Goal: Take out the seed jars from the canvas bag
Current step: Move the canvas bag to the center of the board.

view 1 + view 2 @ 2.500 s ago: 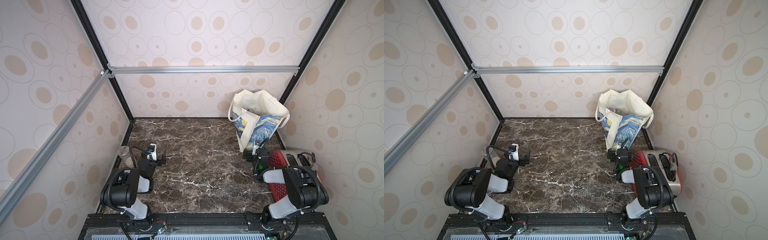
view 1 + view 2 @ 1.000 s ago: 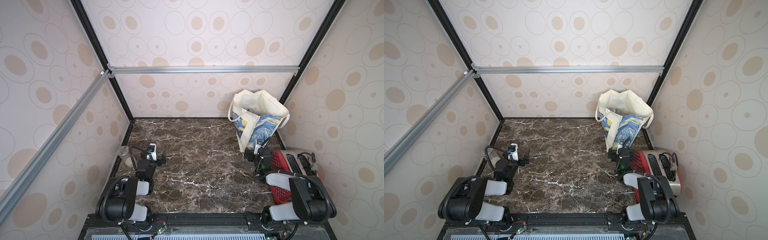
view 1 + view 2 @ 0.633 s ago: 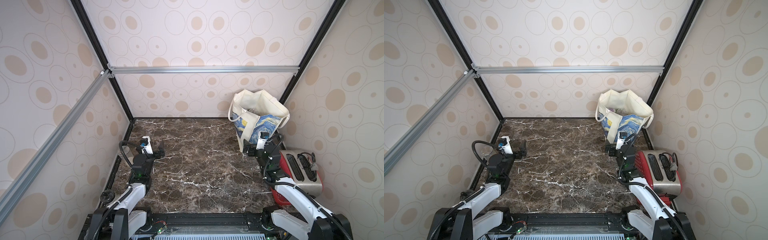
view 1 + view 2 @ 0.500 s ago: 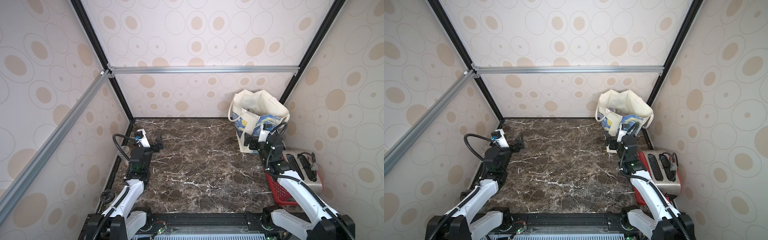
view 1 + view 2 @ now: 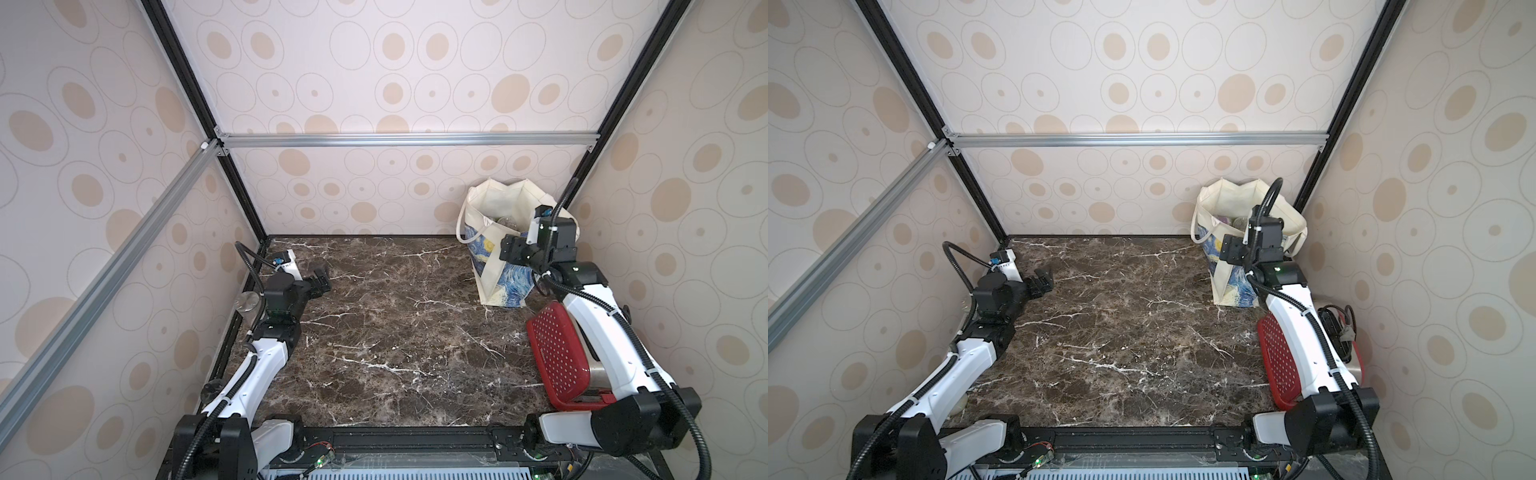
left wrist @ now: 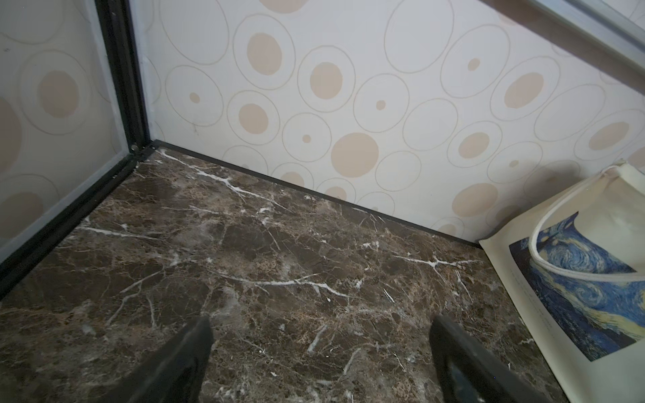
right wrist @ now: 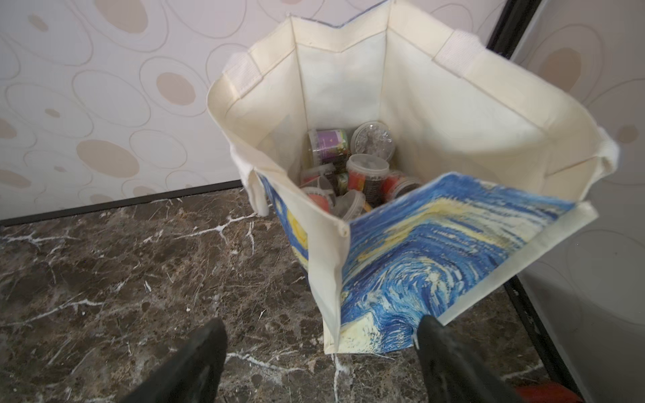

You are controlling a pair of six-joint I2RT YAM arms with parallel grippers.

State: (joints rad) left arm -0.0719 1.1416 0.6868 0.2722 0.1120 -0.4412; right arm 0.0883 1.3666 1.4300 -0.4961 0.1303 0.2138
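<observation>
Both arms have extended from their folded poses at the near edge. The right gripper (image 7: 319, 331) is now raised against the near side of the canvas bag (image 5: 490, 274), its camera looking down into the bag's mouth. The left gripper (image 5: 322, 278) is low over the marble tabletop (image 5: 395, 332), far left. Right jaws are spread wide with nothing gripped, and left jaws are equally wide and empty. The bag stands upright and open in the far right corner. The seed jars (image 7: 368, 167) are piled at its bottom, showing clear lids and red and purple labels.
</observation>
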